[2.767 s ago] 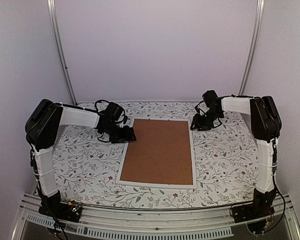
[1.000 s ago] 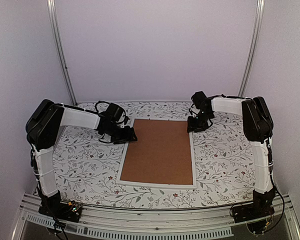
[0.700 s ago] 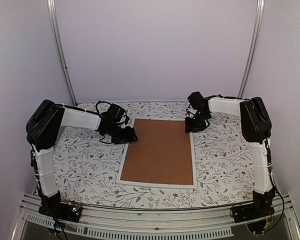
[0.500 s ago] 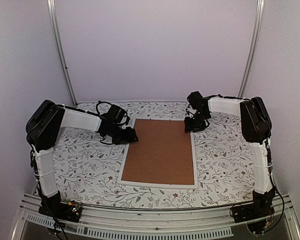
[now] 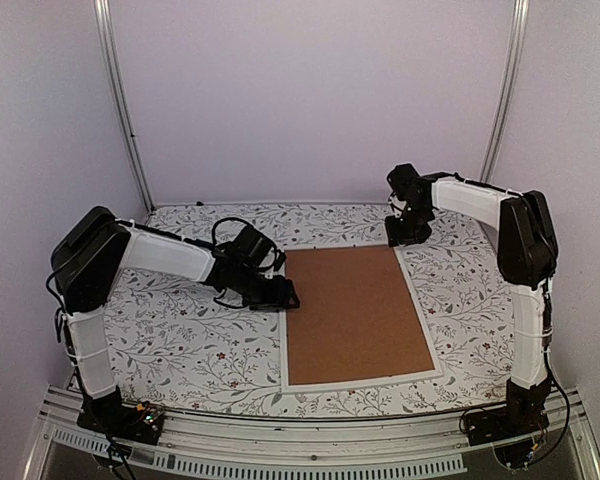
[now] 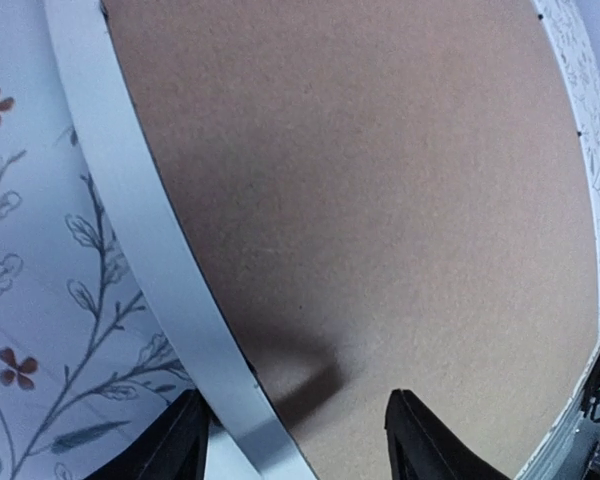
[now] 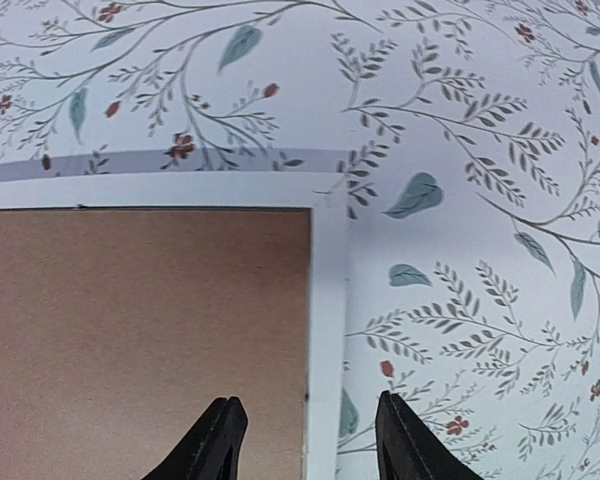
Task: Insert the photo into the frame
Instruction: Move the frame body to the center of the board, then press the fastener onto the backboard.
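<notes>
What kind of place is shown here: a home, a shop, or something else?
Probably a robot test booth: a left arm and a right arm bolted to a metal rail, plain pale walls on three sides, and a floral cloth spread flat.

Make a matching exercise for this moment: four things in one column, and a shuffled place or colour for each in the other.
1. left gripper
2. right gripper
3. backing board
4. tablecloth

A. plain brown, lying inside the frame
B. at the frame's far right corner
C. floral print, covering the table
D. at the frame's left edge

Pairs: 1-D, 2-B, 3-A, 4-C
</notes>
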You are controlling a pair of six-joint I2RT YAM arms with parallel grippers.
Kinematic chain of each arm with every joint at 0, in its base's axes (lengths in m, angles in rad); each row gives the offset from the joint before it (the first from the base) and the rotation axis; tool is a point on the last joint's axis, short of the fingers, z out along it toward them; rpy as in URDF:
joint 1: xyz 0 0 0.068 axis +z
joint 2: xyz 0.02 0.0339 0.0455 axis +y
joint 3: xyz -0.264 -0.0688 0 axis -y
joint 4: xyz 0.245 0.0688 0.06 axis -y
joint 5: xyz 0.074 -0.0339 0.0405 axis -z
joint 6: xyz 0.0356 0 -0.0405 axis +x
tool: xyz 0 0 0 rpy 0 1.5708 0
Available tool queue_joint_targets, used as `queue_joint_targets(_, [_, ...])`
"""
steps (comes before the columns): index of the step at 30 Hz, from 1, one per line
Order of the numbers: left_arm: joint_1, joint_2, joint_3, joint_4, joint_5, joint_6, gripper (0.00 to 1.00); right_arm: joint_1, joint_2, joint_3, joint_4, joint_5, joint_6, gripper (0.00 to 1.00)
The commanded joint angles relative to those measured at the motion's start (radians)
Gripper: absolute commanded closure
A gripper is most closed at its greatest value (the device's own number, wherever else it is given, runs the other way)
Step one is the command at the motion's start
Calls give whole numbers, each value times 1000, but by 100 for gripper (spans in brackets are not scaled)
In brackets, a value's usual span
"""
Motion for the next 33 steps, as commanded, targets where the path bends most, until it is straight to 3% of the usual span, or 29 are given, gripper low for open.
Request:
queue_joint_targets(1, [-38, -45, -19, -79, 1, -10, 38, -22, -10, 13, -104, 149, -21, 51])
queue_joint_targets(14, [-38, -58, 27, -164, -160, 19, 32, -7, 14, -24, -122, 137, -21, 52])
queue_joint_targets(33, [-38, -39, 56, -176, -170, 21, 30, 7, 107, 14, -136, 181, -25, 52])
